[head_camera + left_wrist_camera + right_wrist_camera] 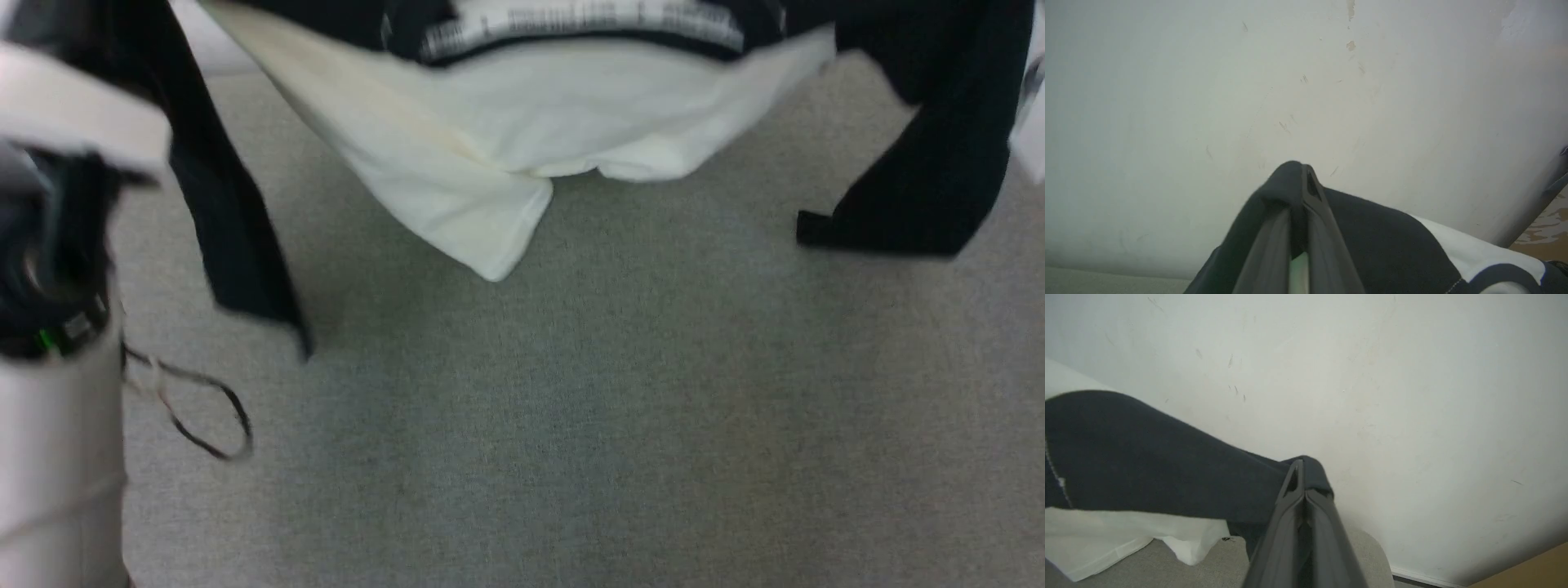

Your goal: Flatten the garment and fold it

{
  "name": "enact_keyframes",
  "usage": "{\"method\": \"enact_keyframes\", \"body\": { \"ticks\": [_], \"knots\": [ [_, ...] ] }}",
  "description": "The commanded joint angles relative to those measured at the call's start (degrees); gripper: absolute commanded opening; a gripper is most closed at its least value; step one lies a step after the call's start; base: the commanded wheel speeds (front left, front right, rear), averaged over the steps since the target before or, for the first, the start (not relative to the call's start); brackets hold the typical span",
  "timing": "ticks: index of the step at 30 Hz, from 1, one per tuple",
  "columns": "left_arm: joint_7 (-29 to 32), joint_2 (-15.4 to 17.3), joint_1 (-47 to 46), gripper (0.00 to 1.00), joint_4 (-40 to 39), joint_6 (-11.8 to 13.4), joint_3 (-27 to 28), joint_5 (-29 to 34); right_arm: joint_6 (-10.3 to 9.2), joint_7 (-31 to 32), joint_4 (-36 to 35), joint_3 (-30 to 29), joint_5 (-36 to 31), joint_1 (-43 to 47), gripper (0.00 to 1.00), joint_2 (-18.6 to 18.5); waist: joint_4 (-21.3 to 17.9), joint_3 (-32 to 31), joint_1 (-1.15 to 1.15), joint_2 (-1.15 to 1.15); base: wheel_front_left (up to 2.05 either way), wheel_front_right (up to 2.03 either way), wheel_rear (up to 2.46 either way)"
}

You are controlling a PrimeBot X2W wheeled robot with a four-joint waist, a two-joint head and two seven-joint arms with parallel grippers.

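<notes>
i see a soft white t-shirt with black sleeves (522, 155) hung over the grey fabric table (571, 408), left jaws pinched tight on one sleeve, right jaws on the other

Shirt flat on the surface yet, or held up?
Held up, not flat: left gripper and right gripper shut on shirt, body sagging between. Hem touching surface: cannot tell.

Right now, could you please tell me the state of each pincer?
Left pincer: closed, holding the garment by its black fabric.
Right pincer: closed, also holding the garment by its black fabric.
</notes>
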Motion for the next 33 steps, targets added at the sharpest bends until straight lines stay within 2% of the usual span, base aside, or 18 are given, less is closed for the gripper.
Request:
{"method": "enact_keyframes", "body": {
  "ticks": [1,5,11,14,15,16,20,24,29,33],
  "knots": [
    [-0.05,0.42,-1.78,0.00,0.61,0.30,0.28,0.45,-0.06,-0.26,0.63,0.29,-0.16,-1.61,0.00,-0.41,-0.48,5.30,-0.01,0.00,0.00,0.00,0.00],
    [0.04,1.56,-12.55,0.00,7.65,1.14,0.15,2.39,-0.06,-2.07,7.65,3.68,-0.77,-13.86,0.00,-2.11,-0.82,10.07,-0.01,0.00,0.00,0.00,0.00],
    [-3.82,2.19,-27.57,0.00,17.51,2.81,1.54,5.08,-0.06,-7.15,17.84,7.32,-4.55,-29.54,0.00,-4.45,-1.28,16.11,-0.01,0.00,0.00,0.00,0.00],
    [-6.64,1.83,-33.57,0.00,20.56,3.21,2.32,5.66,-0.06,-11.10,22.35,7.01,-6.05,-36.37,0.00,-3.70,-1.35,18.16,-0.01,0.00,0.00,0.00,0.00],
    [-8.27,1.36,-36.60,0.00,21.39,3.41,2.44,6.00,-0.06,-14.12,24.95,5.78,-7.08,-40.38,0.00,-2.54,-1.29,19.17,-0.01,0.00,0.00,0.00,0.00],
    [-8.27,1.36,-36.60,0.00,21.39,3.41,2.44,6.00,-0.06,-14.12,24.95,5.78,-7.08,-40.38,0.00,-2.54,-1.29,19.17,-0.01,0.00,0.00,0.00,0.00],
    [-10.12,1.37,-41.31,0.00,23.36,2.20,2.81,5.53,-0.06,-20.42,29.36,3.23,-9.91,-46.58,0.00,-0.33,-1.21,20.29,-0.01,0.00,0.00,0.00,0.00],
    [-11.25,1.40,-42.14,0.00,26.48,1.16,3.13,4.93,-0.06,-23.75,33.59,2.20,-10.36,-48.48,0.00,1.16,-0.61,20.44,-0.01,0.00,0.00,0.00,0.00],
    [-11.24,1.73,-35.25,0.00,30.22,-0.18,2.19,4.99,-0.06,-24.97,37.79,4.66,-7.38,-43.56,0.00,1.85,-0.10,19.26,-0.01,0.00,0.00,0.00,0.00],
    [-7.90,5.30,-26.60,0.00,32.44,-2.87,-2.41,8.30,-0.06,-24.71,38.83,8.47,-2.15,-36.19,0.00,1.47,0.22,17.37,-0.01,0.00,0.00,0.00,0.00]
  ]
}}
